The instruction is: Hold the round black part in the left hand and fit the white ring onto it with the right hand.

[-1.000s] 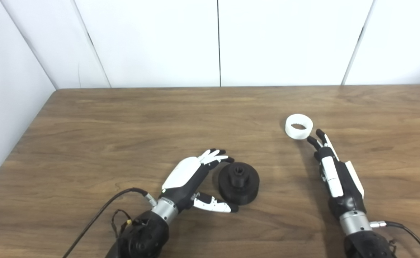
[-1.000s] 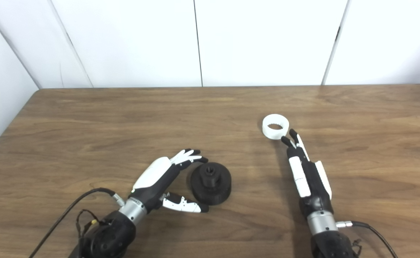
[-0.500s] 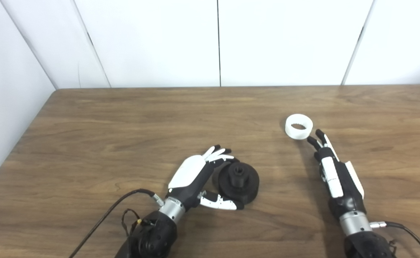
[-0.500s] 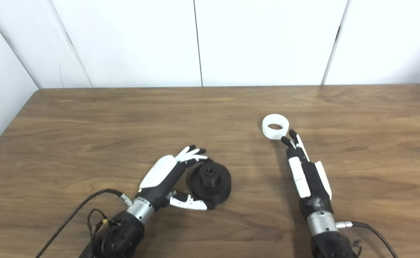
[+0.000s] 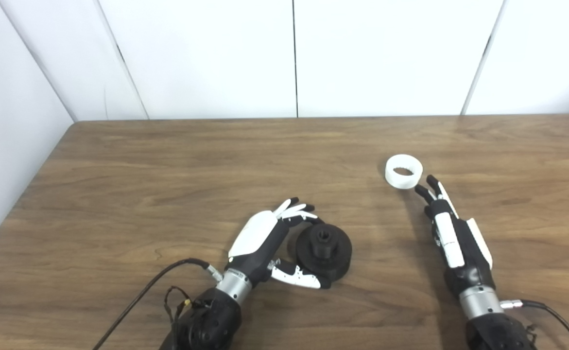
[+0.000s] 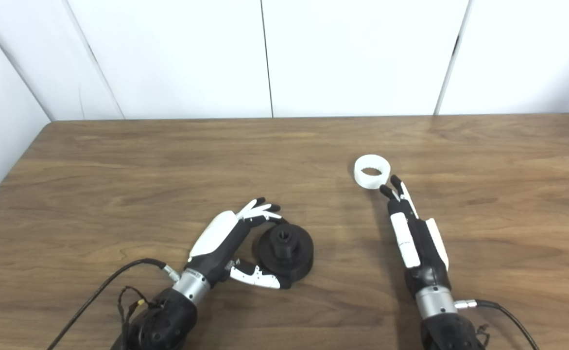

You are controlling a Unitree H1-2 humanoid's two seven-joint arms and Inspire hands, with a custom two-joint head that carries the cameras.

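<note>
While unlabelled, black part (image 5: 324, 248) at left hand (image 5: 265, 243), white ring (image 5: 404, 171) apart.

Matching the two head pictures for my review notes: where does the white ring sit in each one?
Left eye view: white ring, right of centre on the table.
Right eye view: white ring, nearer the middle.
Shared landmark: the right hand, whose fingertips lie just below the ring.

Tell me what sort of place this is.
Probably a robot test bench in a lab or office, not a home: a bare wooden table against plain white wall panels, with only a black part and a white ring between two cabled robot hands.
</note>
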